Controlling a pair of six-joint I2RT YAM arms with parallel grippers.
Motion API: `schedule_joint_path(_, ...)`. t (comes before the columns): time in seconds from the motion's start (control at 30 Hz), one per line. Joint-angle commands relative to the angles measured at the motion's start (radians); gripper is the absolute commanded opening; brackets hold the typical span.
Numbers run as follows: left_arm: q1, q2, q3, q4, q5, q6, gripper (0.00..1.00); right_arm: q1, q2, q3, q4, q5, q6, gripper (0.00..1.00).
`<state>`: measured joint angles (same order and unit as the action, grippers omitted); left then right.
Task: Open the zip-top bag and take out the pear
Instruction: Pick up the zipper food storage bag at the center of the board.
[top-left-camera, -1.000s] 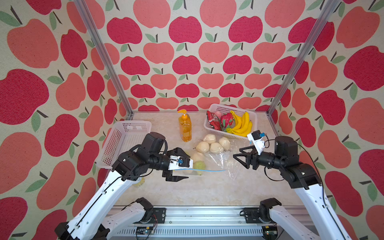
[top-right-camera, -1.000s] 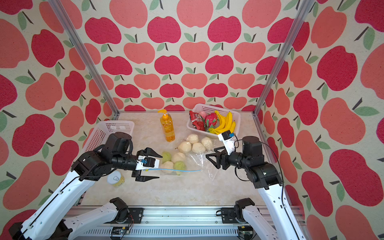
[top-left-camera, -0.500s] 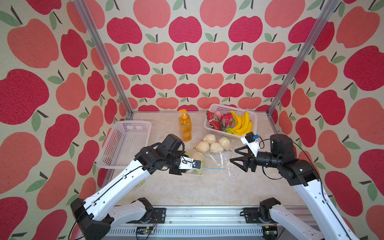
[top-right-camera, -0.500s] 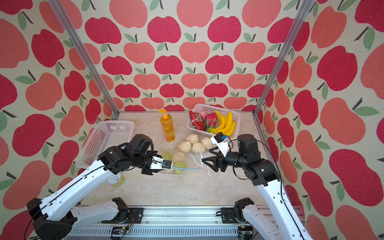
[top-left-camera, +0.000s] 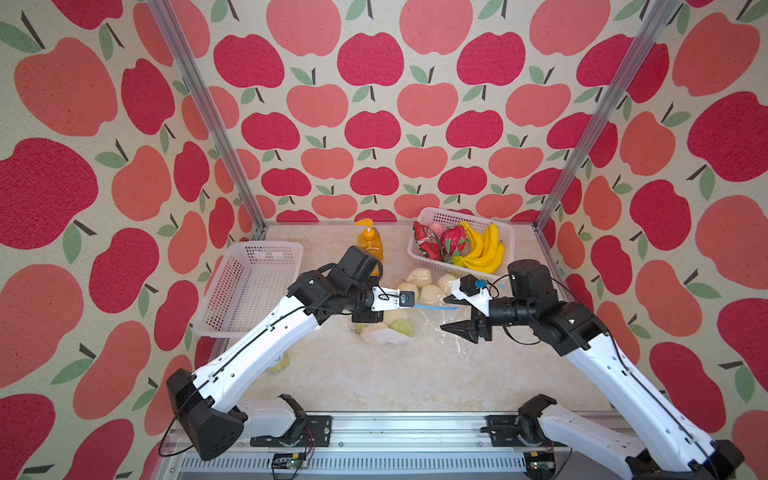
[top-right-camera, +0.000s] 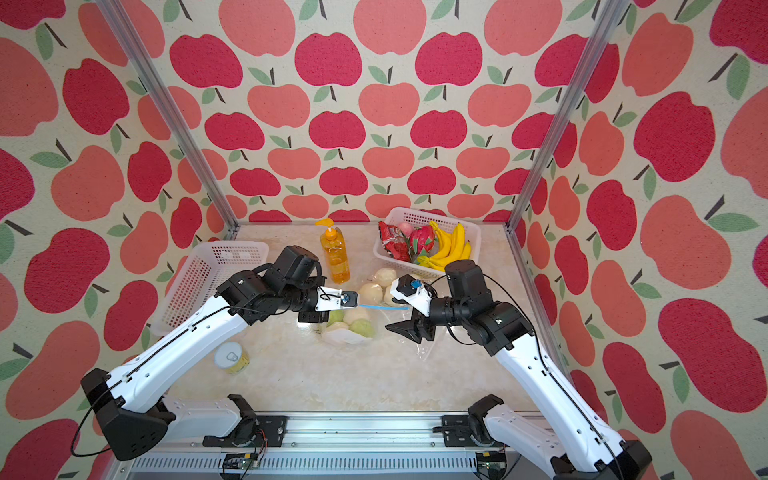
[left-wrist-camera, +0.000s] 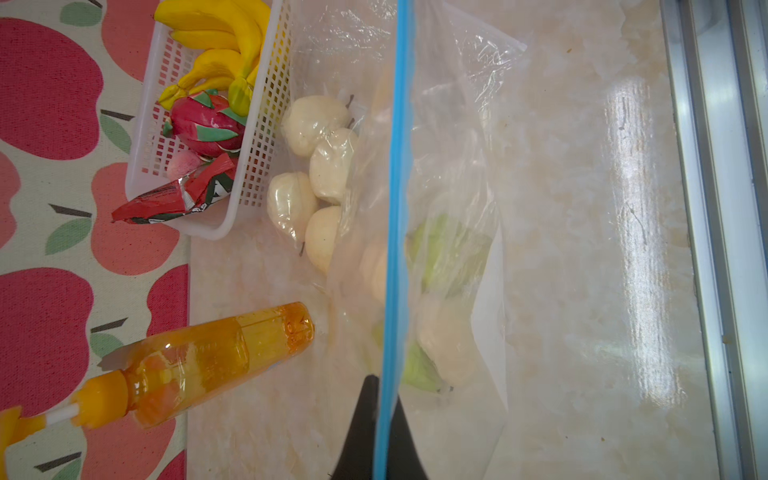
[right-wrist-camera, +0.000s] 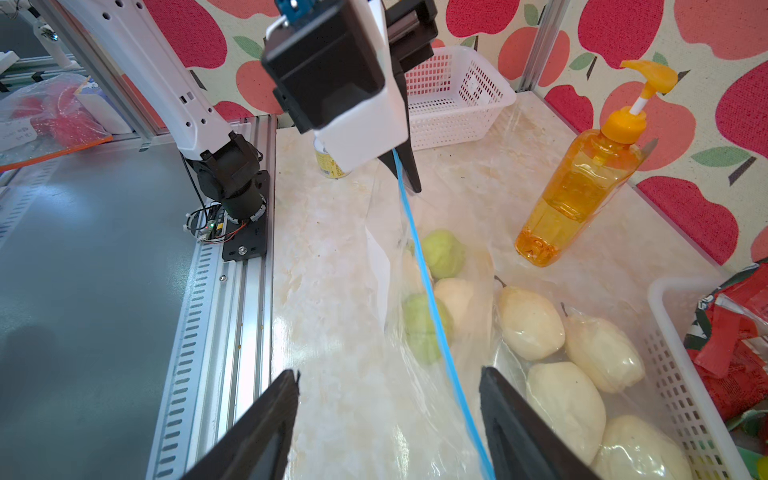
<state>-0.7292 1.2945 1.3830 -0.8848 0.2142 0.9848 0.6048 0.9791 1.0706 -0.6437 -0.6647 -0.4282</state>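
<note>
The clear zip-top bag (top-left-camera: 451, 332) lies mid-table, its blue zip strip (top-left-camera: 436, 307) stretched taut. Green and cream pears (top-left-camera: 402, 327) sit inside it, also seen through the plastic in the left wrist view (left-wrist-camera: 440, 249) and the right wrist view (right-wrist-camera: 442, 253). My left gripper (left-wrist-camera: 384, 390) is shut on one end of the strip (left-wrist-camera: 395, 208); in a top view it (top-right-camera: 358, 305) is partly hidden under its camera. My right gripper (right-wrist-camera: 388, 380) is open. The strip (right-wrist-camera: 440, 332) runs between its fingers, close to one of them and touching neither.
Several cream pears (top-left-camera: 419, 276) under plastic lie beside the white fruit basket (top-left-camera: 509, 239) with bananas. An orange pump bottle (top-left-camera: 369, 245) stands behind my left arm. A bare white basket (top-left-camera: 249, 286) sits at the left, a small can (top-right-camera: 232, 357) near the front.
My left arm swung right to the bag and shut on the blue strip's end. My right gripper shifted left toward the strip and stayed open.
</note>
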Motion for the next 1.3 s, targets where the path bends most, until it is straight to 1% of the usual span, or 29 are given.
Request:
schedule_joint_path(0.0, 0.019, -0.01, 0.049, 0.021, 0.07, -0.015, 0.0, 0.036, 0.01, 0.033, 0.025, 0.027, -0.043, 0.7)
schedule_joint_path(0.17, 0.035, -0.022, 0.053, 0.013, 0.104, 0.024, 0.0, 0.07, 0.041, 0.037, 0.074, 0.109, -0.033, 0.66)
schedule_joint_path(0.33, 0.036, -0.041, 0.037, 0.002, 0.12, 0.039, 0.0, 0.074, 0.058, 0.093, 0.083, 0.169, -0.064, 0.74)
schedule_joint_path(0.5, 0.034, -0.071, 0.035, -0.012, 0.149, 0.046, 0.0, 0.077, 0.102, 0.14, 0.047, 0.161, -0.098, 0.76)
schedule_joint_path(0.6, 0.029, -0.088, 0.02, -0.015, 0.139, 0.055, 0.0, 0.083, 0.111, 0.159, 0.056, 0.143, -0.1, 0.78)
schedule_joint_path(0.7, 0.031, -0.116, -0.005, -0.005, 0.149, 0.059, 0.0, 0.105, 0.155, 0.194, -0.011, 0.124, -0.139, 0.79)
schedule_joint_path(0.77, 0.035, -0.129, -0.018, 0.009, 0.154, 0.043, 0.0, 0.129, 0.198, 0.228, -0.085, 0.108, -0.168, 0.78)
schedule_joint_path(0.83, 0.043, -0.133, -0.031, 0.03, 0.157, 0.035, 0.0, 0.161, 0.224, 0.234, -0.115, 0.097, -0.175, 0.73)
schedule_joint_path(0.87, 0.043, -0.132, -0.033, 0.038, 0.155, 0.032, 0.0, 0.168, 0.229, 0.228, -0.111, 0.092, -0.17, 0.68)
schedule_joint_path(0.9, 0.047, -0.127, -0.034, 0.047, 0.15, 0.025, 0.0, 0.172, 0.233, 0.22, -0.104, 0.086, -0.162, 0.6)
schedule_joint_path(0.97, 0.052, -0.111, -0.032, 0.074, 0.135, -0.008, 0.01, 0.173, 0.237, 0.205, -0.089, 0.081, -0.148, 0.35)
schedule_joint_path(1.0, 0.056, -0.102, -0.03, 0.093, 0.124, -0.031, 0.1, 0.173, 0.235, 0.198, -0.082, 0.091, -0.146, 0.25)
schedule_joint_path(1.03, 0.062, -0.092, -0.034, 0.119, 0.104, -0.057, 0.23, 0.172, 0.231, 0.191, -0.071, 0.104, -0.146, 0.14)
schedule_joint_path(1.07, 0.067, -0.086, -0.039, 0.143, 0.084, -0.081, 0.3, 0.171, 0.228, 0.188, -0.065, 0.117, -0.144, 0.04)
schedule_joint_path(1.1, 0.079, -0.078, -0.044, 0.165, 0.068, -0.106, 0.41, 0.167, 0.223, 0.184, -0.054, 0.132, -0.138, 0.0)
schedule_joint_path(1.17, 0.114, -0.065, -0.047, 0.202, 0.065, -0.169, 0.69, 0.142, 0.215, 0.179, -0.031, 0.132, -0.102, 0.0)
schedule_joint_path(1.23, 0.173, -0.06, -0.038, 0.223, 0.114, -0.247, 0.82, 0.1, 0.212, 0.173, -0.02, 0.109, -0.058, 0.0)
schedule_joint_path(1.27, 0.207, -0.062, -0.033, 0.234, 0.157, -0.288, 0.87, 0.08, 0.211, 0.166, -0.02, 0.101, -0.04, 0.0)
